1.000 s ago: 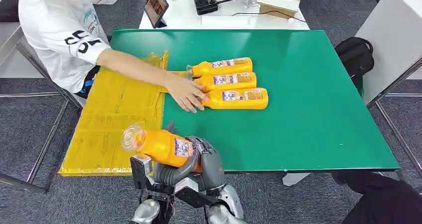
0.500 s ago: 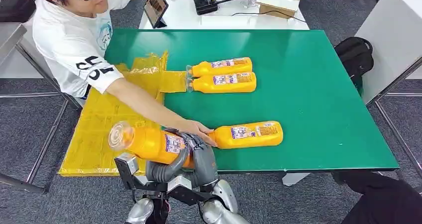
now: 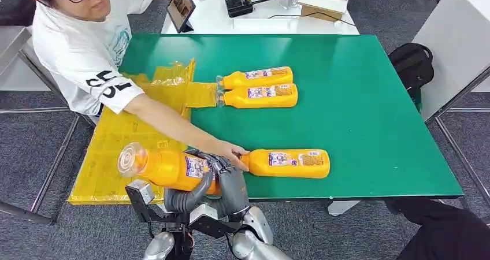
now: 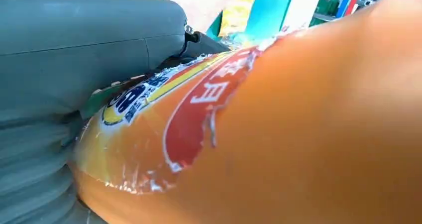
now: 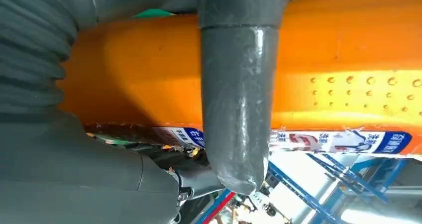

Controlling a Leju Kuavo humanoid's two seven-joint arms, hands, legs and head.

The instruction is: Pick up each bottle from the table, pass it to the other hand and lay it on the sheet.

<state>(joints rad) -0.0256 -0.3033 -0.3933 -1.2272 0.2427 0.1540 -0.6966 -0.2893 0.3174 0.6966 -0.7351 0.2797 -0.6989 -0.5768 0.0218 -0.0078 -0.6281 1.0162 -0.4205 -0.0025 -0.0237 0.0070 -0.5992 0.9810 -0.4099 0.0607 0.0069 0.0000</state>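
Held bottle (image 3: 167, 169): lower left of centre in the head view, lying sideways, clear cap end toward frame left, over the table's near edge.
Left hand (image 3: 188, 197): fingers wrapped under the bottle, gripping it.
Right hand (image 3: 231, 182): fingers still over its labelled end, but opening to let go.
Yellow sheet (image 3: 124, 138): left part of green table (image 3: 358, 98).
Person's hand (image 3: 231, 153): touching the near bottle (image 3: 288, 163).
Two bottles (image 3: 257, 88): upper centre, touching side by side.
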